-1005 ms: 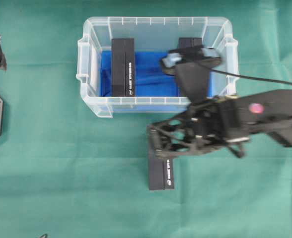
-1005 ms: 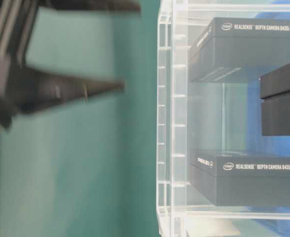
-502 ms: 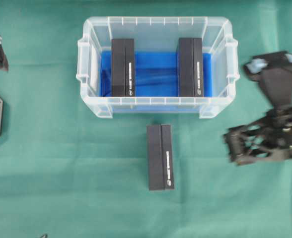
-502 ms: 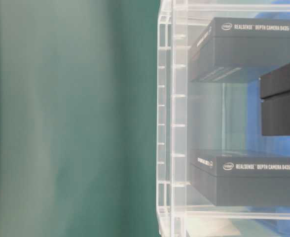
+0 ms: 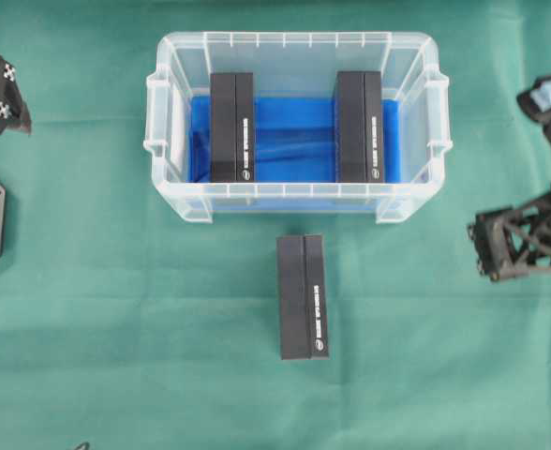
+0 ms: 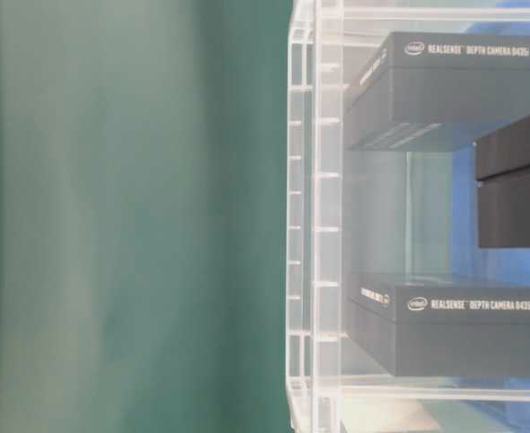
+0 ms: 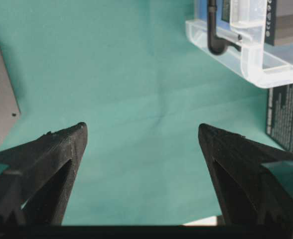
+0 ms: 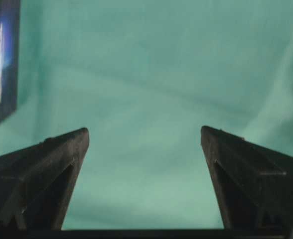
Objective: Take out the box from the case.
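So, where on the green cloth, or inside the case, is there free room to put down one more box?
Inside the case, blue cloth lies bare between the left box and the right box. Outside, the green cloth is open left of the box lying in front, and also between that box and the right gripper. The tightest spot is the strip between the case's front wall and that box.

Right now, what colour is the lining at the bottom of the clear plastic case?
Bright blue lining beneath the two black boxes; the overhead view shows it best.

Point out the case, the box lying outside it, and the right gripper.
case [image 5: 296, 39]: overhead view, on its far rim.
box outside the case [image 5: 303, 296]: overhead view, middle of its top face.
right gripper [image 8: 144, 134]: right wrist view, midway between the open jaws.
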Motion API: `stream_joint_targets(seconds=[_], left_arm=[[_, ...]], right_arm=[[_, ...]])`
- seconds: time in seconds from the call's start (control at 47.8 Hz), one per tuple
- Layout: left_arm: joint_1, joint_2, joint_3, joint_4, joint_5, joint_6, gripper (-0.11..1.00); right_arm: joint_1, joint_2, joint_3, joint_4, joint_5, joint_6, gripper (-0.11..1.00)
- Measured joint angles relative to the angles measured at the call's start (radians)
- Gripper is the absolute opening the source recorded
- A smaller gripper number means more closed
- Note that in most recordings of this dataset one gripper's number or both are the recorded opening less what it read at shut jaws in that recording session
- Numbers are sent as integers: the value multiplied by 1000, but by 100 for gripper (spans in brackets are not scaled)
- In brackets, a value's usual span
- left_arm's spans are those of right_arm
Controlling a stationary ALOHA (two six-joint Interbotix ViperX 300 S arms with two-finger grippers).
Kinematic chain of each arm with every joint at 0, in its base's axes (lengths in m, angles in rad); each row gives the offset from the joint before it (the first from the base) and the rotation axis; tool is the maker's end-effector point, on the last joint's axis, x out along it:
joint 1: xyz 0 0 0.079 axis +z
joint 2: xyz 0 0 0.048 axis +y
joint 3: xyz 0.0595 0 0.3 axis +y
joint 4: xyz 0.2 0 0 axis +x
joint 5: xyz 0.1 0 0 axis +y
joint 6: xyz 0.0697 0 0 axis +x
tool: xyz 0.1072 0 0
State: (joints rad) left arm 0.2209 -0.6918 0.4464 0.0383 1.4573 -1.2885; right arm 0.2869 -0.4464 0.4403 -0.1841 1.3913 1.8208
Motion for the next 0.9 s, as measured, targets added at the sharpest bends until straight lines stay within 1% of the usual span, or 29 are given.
stream_joint_targets(seconds=[0.126,0.147,0.251,0.461,0.691,0.795,0.9], left_arm=[[0,11,0,0,-2,-8,93],[0,11,0,0,-2,-8,93],[0,15,-2,0,-2,-6,93],[-2,15,-2,0,-2,-8,93],[-2,17,0,0,0,-8,93],[-2,17,0,0,0,-8,93],[-2,17,0,0,0,-8,93]], right_arm=[[-72,-26,18,-15,2,-51,91],[-92,-34,25,-18,0,-74,91],[-181,-61,43,-21,-9,-143,91],[-359,-89,61,-21,-54,-327,91],[-520,-86,63,3,-83,-492,91],[-575,-78,63,17,-98,-537,91],[-584,-69,63,32,-106,-549,91]])
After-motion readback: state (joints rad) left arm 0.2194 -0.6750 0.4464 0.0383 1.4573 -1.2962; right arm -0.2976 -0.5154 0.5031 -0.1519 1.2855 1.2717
